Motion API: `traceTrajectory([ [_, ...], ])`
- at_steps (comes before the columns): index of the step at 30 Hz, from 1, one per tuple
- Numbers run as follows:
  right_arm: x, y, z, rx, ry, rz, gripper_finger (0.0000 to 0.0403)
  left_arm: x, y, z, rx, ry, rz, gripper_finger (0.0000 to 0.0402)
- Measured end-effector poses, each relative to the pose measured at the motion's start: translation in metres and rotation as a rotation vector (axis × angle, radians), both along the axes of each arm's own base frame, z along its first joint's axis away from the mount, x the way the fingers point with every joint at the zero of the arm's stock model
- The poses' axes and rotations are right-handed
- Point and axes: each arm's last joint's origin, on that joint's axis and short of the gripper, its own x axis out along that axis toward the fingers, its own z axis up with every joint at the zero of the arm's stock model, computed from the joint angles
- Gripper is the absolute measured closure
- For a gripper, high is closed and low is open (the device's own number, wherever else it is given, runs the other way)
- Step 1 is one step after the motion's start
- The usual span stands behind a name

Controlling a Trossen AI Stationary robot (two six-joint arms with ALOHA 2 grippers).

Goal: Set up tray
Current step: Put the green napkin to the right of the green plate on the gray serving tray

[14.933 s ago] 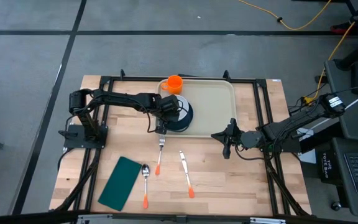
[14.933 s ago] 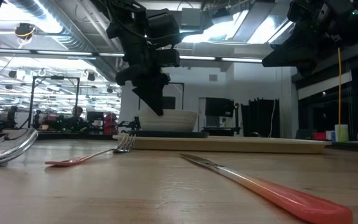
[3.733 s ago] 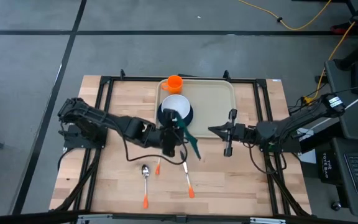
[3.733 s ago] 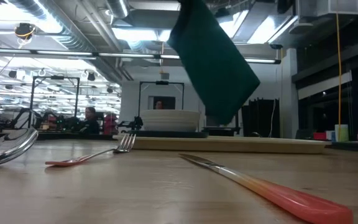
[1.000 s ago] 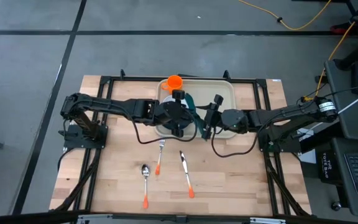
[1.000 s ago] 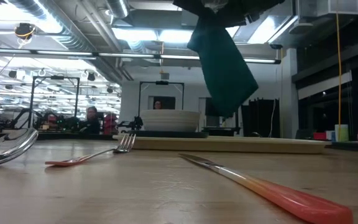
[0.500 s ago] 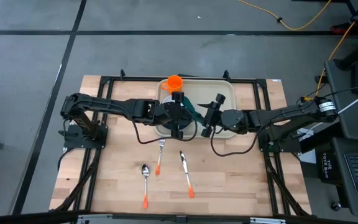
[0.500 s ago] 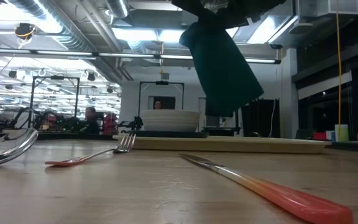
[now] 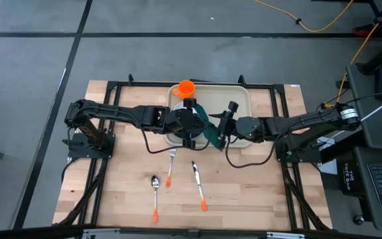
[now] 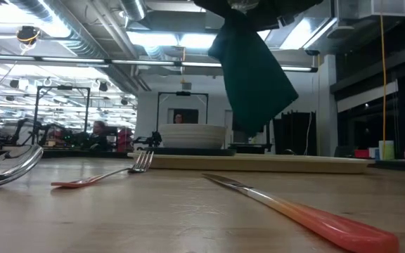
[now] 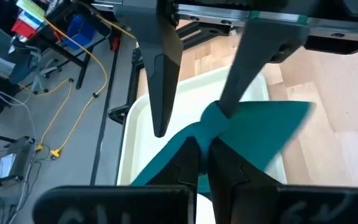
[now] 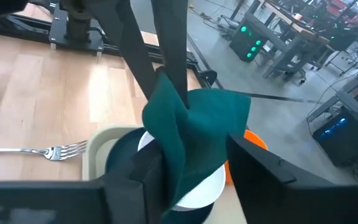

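Note:
A dark green napkin [image 9: 207, 127] hangs in the air over the beige tray [image 9: 236, 101], and my left gripper [image 11: 205, 148] is shut on it. In the low view the napkin [image 10: 255, 77] ends clear above the tray's rim [image 10: 294, 164]. My right gripper [image 12: 194, 149] reaches in from the table's right. It is open, with one finger on either side of the hanging cloth [image 12: 197, 124]. A dark blue plate [image 12: 120, 163] holding a white bowl [image 12: 210, 182] sits on the tray's left part, below both grippers. My left gripper pinches a bunched, gathered part of the napkin [image 11: 211, 119] between its two fingers, so it has several layers. The fingers slant down from the table's left. The cloth hangs slack below them, lifted clear of tray and plate. My right gripper has one finger [image 11: 244, 68] close against that bunch; whether it touches I cannot tell.
An orange cup [image 9: 186, 87] stands at the tray's far left corner. On the bare wood nearer the front lie a fork [image 9: 171, 166], a knife [image 9: 199, 186] and a spoon [image 9: 155, 194], all with orange handles. The tray's right half is bare.
The napkin has turned and swung a little below my left gripper, whose wrist has rolled slightly. Both arms have risen and shifted over the tray.

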Motion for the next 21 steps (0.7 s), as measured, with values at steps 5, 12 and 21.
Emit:
traceTrajectory([
  [5, -0.0001, 0.0, -0.0004, -0.002, 0.005, 0.001, 0.0305, 0.0, -0.0002, 0.0, -0.013, -0.004, 0.002, 0.0397],
  [12, -0.0012, -0.0001, -0.0028, -0.01, 0.037, 0.005, 0.0391, 0.0, -0.0007, -0.0001, -0.023, -0.004, -0.008, 0.0397],
  [21, -0.0081, -0.0004, 0.0036, -0.006, 0.032, 0.034, 0.0395, 0.0003, -0.0013, -0.0001, -0.033, -0.005, -0.023, 0.0381],
])
